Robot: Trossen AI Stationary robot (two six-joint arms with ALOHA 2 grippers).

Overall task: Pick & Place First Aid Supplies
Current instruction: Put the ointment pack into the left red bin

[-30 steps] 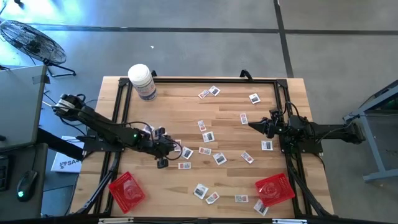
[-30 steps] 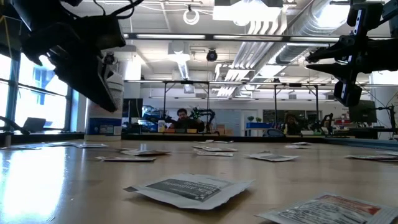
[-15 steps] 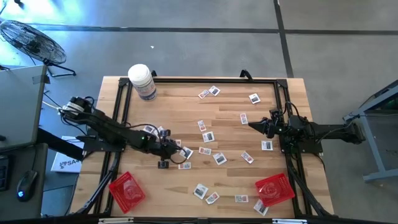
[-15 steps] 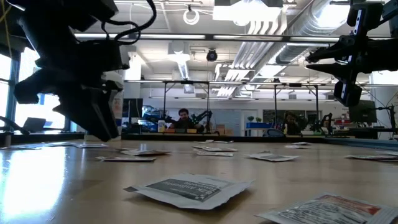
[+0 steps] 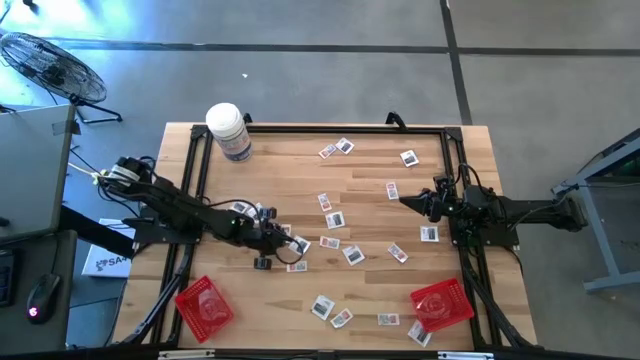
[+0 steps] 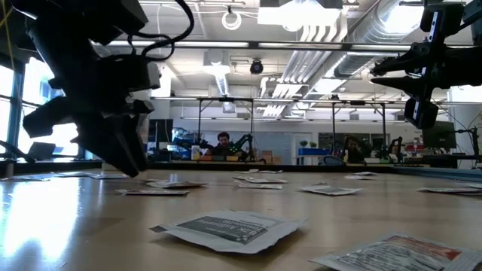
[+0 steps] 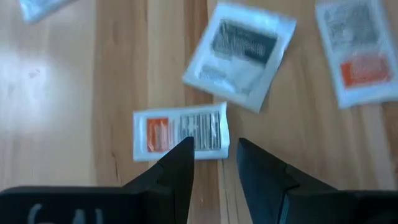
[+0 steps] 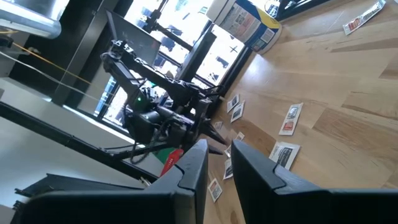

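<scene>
Left claw (image 7: pixel 213 163) advanced, lowered over packet (image 7: pixel 181 130), fingers parted.

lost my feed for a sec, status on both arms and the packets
Left gripper open, low over a packet, nothing held. Right gripper waits raised at the table's right side, empty, jaws slightly apart. Packets scattered on the table. Nothing blocks.

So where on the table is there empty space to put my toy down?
The widest bare wood lies between the white bottle and the left gripper, left of the packets. Another bare strip runs between the two red trays and, up to the packets near the front edge. The middle and right are crowded with scattered packets.
</scene>
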